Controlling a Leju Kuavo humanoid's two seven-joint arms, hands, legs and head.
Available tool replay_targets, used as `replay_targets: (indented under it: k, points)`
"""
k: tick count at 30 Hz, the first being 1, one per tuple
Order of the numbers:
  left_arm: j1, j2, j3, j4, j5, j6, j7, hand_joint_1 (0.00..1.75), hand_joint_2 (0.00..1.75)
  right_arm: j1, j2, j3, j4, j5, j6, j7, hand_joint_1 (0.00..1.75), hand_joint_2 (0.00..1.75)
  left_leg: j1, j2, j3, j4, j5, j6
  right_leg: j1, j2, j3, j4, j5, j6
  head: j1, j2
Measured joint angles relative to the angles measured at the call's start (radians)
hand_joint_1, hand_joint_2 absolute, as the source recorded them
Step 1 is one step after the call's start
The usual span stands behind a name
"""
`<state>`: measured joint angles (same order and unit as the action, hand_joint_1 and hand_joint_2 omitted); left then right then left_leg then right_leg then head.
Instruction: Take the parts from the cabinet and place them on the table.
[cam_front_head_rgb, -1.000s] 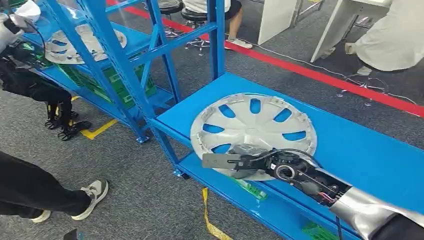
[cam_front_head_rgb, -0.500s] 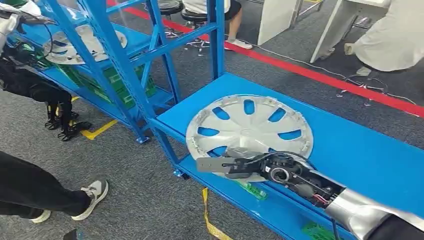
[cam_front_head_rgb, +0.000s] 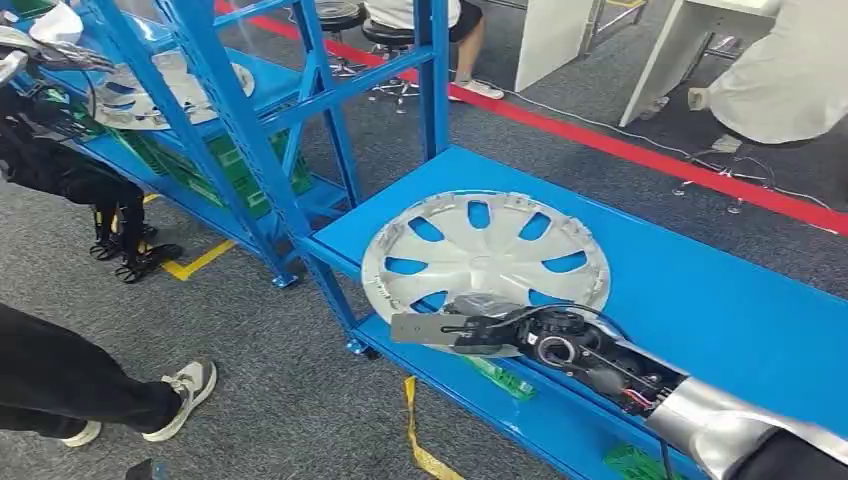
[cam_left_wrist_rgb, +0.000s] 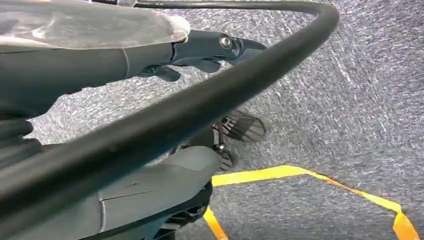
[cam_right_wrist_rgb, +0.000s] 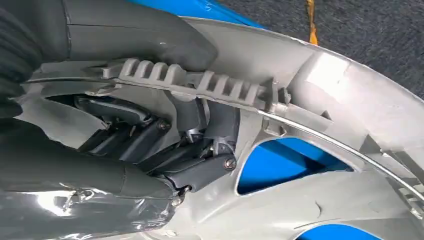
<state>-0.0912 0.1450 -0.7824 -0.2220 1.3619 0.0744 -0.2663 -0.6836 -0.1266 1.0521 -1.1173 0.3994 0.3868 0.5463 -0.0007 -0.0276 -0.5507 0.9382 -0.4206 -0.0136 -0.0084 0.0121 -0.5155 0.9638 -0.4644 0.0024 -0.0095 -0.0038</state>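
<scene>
The silver hubcap (cam_front_head_rgb: 486, 258) lies flat on the upper blue shelf (cam_front_head_rgb: 720, 300) of the near rack, at the shelf's left end, with its near edge overhanging the shelf's front lip. Blue shelf surface shows through its spoke openings.

The right hand (cam_front_head_rgb: 478, 330) grips the hubcap at its near rim. In the right wrist view the thumb (cam_right_wrist_rgb: 145, 40) presses on the ribbed inner rim of the hubcap (cam_right_wrist_rgb: 320, 125) from one side, and the dark fingers (cam_right_wrist_rgb: 195, 167) close against the face on the other side. The silver right arm (cam_front_head_rgb: 730, 425) enters from the lower right.

The left hand (cam_front_head_rgb: 40, 45) is out of the head view; another robot is at the far left edge, close to a second rack (cam_front_head_rgb: 200, 110) carrying a second hubcap (cam_front_head_rgb: 135, 95). In the left wrist view the left hand (cam_left_wrist_rgb: 200, 50) shows dark fingers over grey carpet with nothing visible between them; whether it is open or closed cannot be determined.

A lower blue shelf (cam_front_head_rgb: 480, 400) sits beneath the upper one, with green parts (cam_front_head_rgb: 505, 380) on it. Yellow floor tape (cam_front_head_rgb: 420, 435) runs across the grey carpet (cam_front_head_rgb: 280, 380) below the rack. A person's leg and grey shoe (cam_front_head_rgb: 180, 395) stand at the near left. A red floor line (cam_front_head_rgb: 640, 150) crosses the far side, with stools (cam_front_head_rgb: 360, 25) and seated people beyond it.
</scene>
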Motion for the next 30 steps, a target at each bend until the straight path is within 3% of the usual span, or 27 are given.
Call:
replay_targets:
  k: [12, 17, 21, 30]
  points:
    - [0.002, 0.001, 0.000, 0.000, -0.005, 0.000, -0.012, 0.00, 1.75, 0.019, -0.010, -0.039, -0.019, -0.016, -0.067, 0.046, 1.75, 1.75, 0.000, 0.000, 0.000, 0.000, 0.000, 0.000, -0.001, 0.000, 0.000, 0.000, 0.000, 0.000, 0.000, 0.000]
    - [0.003, 0.002, 0.003, 0.000, 0.008, -0.003, -0.013, 0.00, 1.75, 0.052, -0.019, -0.075, -0.035, -0.078, -0.181, 0.049, 1.75, 1.75, 0.000, 0.000, -0.001, 0.000, 0.000, 0.000, -0.001, -0.001, 0.000, -0.001, 0.000, 0.000, 0.001, 0.000]
    - [0.006, 0.003, 0.005, 0.000, 0.021, -0.003, -0.013, 0.00, 1.75, 0.079, -0.042, -0.143, -0.085, -0.217, -0.301, -0.004, 1.75, 1.75, 0.000, -0.001, -0.002, 0.000, 0.000, 0.000, -0.001, -0.001, 0.000, -0.002, 0.000, 0.000, 0.000, 0.000]
    - [0.008, 0.004, 0.013, 0.000, 0.025, 0.001, -0.015, 0.00, 1.75, 0.132, -0.098, -0.294, -0.217, -0.431, -0.469, -0.201, 1.75, 1.75, 0.000, 0.000, -0.002, 0.000, -0.001, 0.001, 0.000, 0.000, 0.002, -0.005, 0.000, 0.000, 0.001, 0.000]
